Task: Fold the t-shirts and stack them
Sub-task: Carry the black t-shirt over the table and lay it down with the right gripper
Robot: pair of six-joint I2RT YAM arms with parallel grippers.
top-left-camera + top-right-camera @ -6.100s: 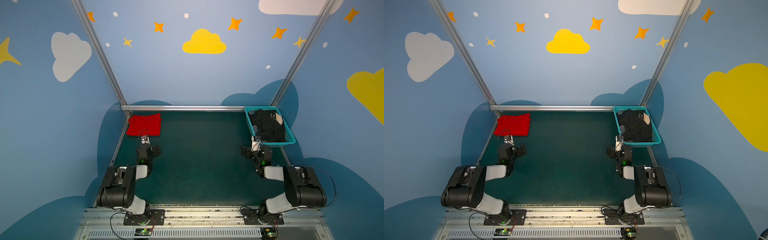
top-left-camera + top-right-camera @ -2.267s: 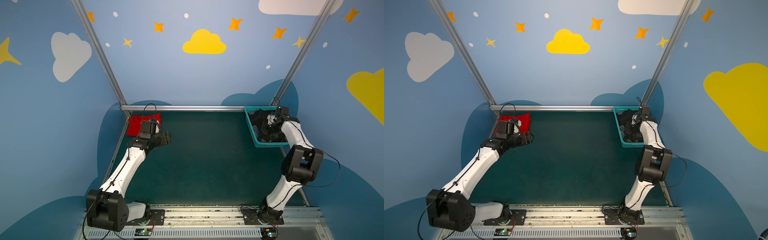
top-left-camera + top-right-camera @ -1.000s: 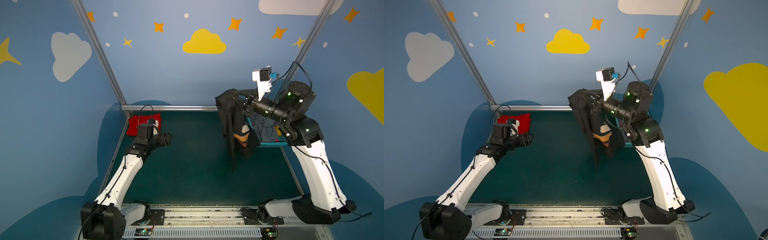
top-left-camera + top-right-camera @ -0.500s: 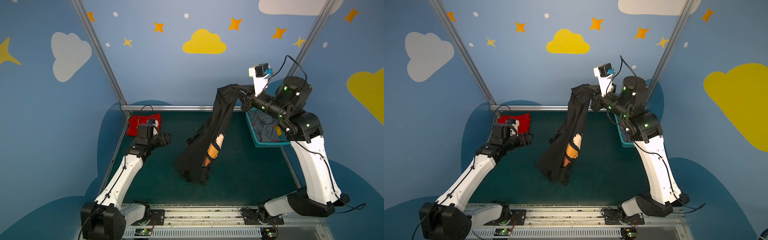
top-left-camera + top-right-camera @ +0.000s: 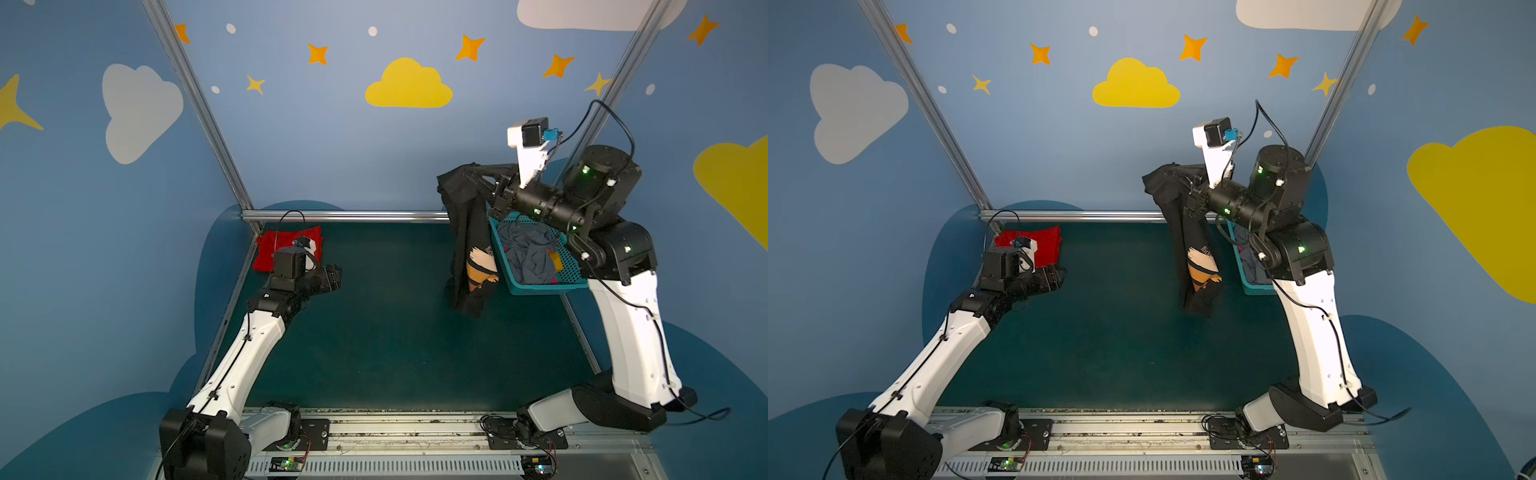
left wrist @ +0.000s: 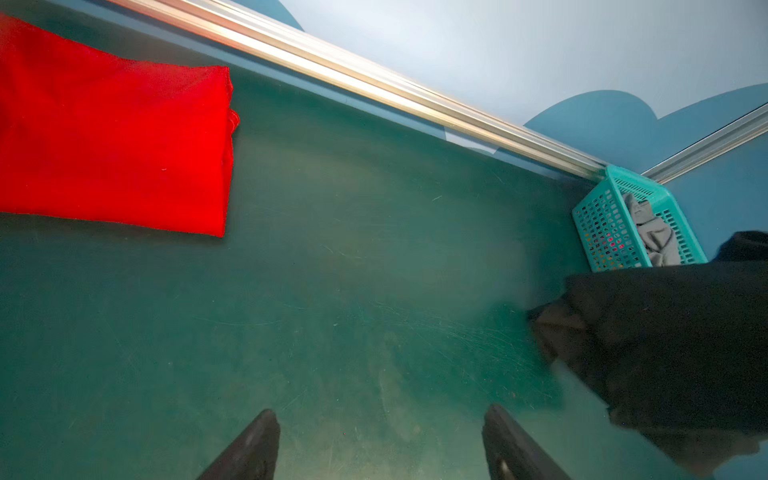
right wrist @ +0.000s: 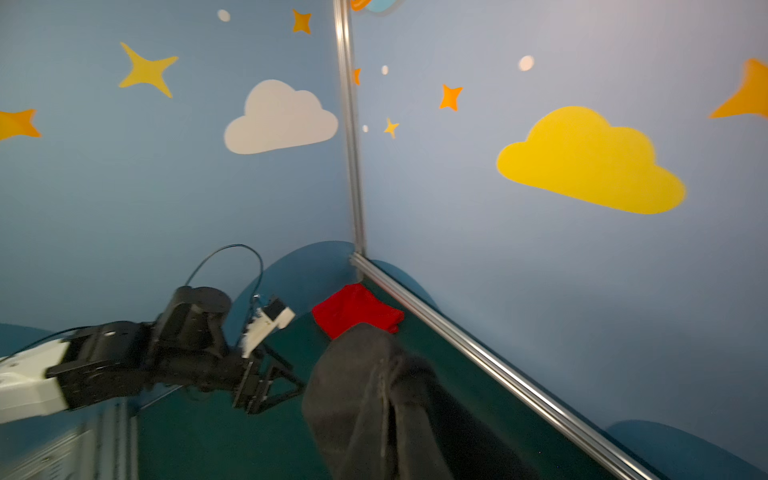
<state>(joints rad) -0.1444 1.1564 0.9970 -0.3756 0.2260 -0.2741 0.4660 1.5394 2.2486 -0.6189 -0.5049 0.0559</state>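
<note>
The black t-shirt (image 5: 464, 249) (image 5: 1185, 245), with a cream and orange print, hangs bunched from my right gripper (image 5: 468, 178) (image 5: 1173, 176), which is shut on its top edge high above the mat; its lower end dangles just above the green mat beside the basket. In the right wrist view the dark cloth (image 7: 374, 395) covers the jaws. The red t-shirt (image 5: 286, 245) (image 5: 1038, 241) (image 6: 112, 145) lies folded flat in the far left corner. My left gripper (image 5: 336, 276) (image 6: 380, 415) hovers just in front of it, open and empty.
A teal mesh basket (image 5: 540, 287) (image 6: 602, 216) at the far right holds grey and coloured clothes. Aluminium rails (image 5: 345, 215) border the green mat (image 5: 374, 332) at the back and sides, with blue walls behind.
The black t-shirt, flung out toward the left and front half a second ago, has swung back and hangs straight down by the basket. The left arm has not moved.
</note>
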